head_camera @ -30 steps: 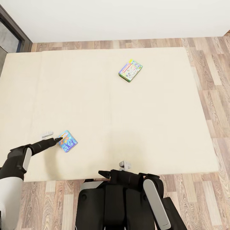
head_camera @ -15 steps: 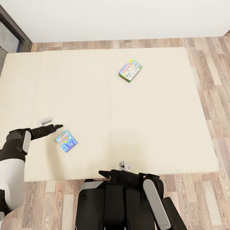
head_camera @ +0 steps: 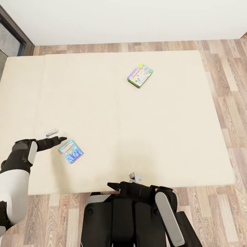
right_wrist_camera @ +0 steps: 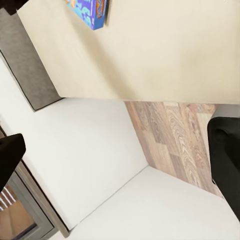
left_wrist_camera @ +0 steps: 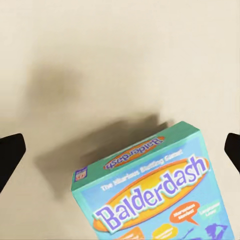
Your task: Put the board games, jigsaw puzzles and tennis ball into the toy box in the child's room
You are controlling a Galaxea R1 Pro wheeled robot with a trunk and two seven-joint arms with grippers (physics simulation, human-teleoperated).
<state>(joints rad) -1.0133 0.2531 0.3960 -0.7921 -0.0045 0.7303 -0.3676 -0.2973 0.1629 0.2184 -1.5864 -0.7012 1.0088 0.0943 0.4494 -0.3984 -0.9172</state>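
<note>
Two board games lie on the beige bed [head_camera: 113,137]. The small blue one [head_camera: 71,151] is near the front left, and the green-edged one [head_camera: 140,75] is farther back right of centre. My left gripper [head_camera: 57,135] hovers open just left of and beyond the blue game, not touching it. In the left wrist view the blue Balderdash box [left_wrist_camera: 150,195] lies between and ahead of the wide-apart fingertips [left_wrist_camera: 10,160]. My right gripper [head_camera: 123,181] stands open at the bed's front edge, empty. The right wrist view catches the blue game [right_wrist_camera: 92,10] at a distance.
Wood-plank floor [head_camera: 226,85] surrounds the bed on the right, behind and in front. A white wall [head_camera: 130,20] runs behind it, with a dark window frame [head_camera: 13,31] at the far left. The bed's grey frame [right_wrist_camera: 30,65] shows in the right wrist view.
My left gripper, which was touching the blue game's edge a second ago, has pulled back off it towards the far side. The game has stayed in place. The right arm is nearly still.
</note>
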